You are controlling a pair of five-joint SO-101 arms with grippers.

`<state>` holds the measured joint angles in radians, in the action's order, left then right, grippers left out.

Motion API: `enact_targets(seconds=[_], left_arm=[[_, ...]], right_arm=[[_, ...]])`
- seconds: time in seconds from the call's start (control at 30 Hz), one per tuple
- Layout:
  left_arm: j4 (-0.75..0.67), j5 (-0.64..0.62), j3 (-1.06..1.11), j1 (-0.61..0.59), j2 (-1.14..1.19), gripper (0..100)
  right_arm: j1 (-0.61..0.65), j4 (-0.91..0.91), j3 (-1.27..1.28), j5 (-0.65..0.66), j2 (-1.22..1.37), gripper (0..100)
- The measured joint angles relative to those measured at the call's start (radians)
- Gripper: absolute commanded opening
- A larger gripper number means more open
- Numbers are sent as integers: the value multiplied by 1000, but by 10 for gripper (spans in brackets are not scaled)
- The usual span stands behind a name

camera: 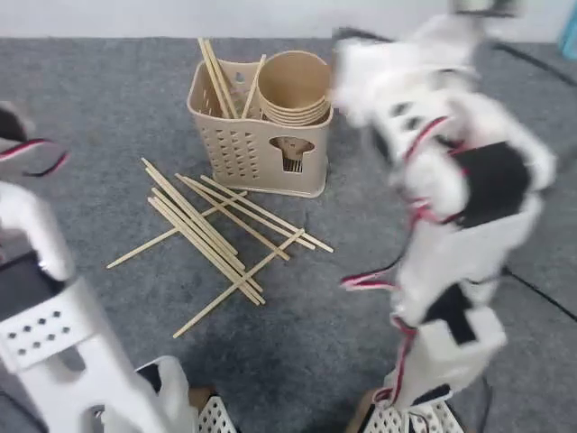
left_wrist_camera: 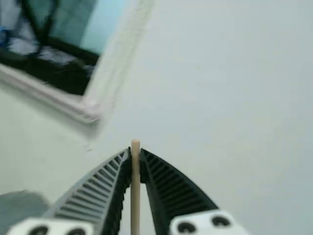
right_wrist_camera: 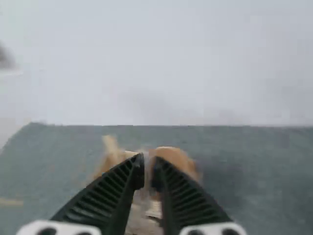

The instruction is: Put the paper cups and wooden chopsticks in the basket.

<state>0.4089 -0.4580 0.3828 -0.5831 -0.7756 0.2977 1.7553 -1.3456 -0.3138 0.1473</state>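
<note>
A beige perforated basket [camera: 257, 149] stands on the grey carpet, holding a stack of paper cups [camera: 294, 86] and a few upright wooden chopsticks [camera: 216, 77]. Several more chopsticks [camera: 212, 234] lie scattered on the carpet in front of it. My left gripper [left_wrist_camera: 135, 152] is shut on a single chopstick [left_wrist_camera: 135, 196], raised and pointing at a pale wall. My right gripper [right_wrist_camera: 147, 162] is shut with nothing in it, and hangs above the carpet facing the blurred basket [right_wrist_camera: 146, 159] and cups. The right arm [camera: 442, 162] stands blurred beside the basket.
The left arm's white base [camera: 63, 361] fills the near left corner. Red and black cables [camera: 370, 281] trail by the right arm's base. Open carpet lies to the left of the basket and around the chopstick pile.
</note>
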Motion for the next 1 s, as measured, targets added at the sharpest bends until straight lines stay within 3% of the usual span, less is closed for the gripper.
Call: enact_targets(seconds=[0.23, 0.5, 0.7, 1.0], left_arm=[[-37, 2, -137, 236, -2, 12], [-350, 3, -74, 450, 66, 12], [-535, 158, 51, 520, 212, 12], [-562, 204, 244, 535, 278, 12]], right_arm=[[-210, 2, 582, 5, -304, 7], [-307, -103, 1227, 8, -611, 7], [-367, -324, 1688, 51, -816, 7], [-368, -667, 2248, 58, -1097, 7]])
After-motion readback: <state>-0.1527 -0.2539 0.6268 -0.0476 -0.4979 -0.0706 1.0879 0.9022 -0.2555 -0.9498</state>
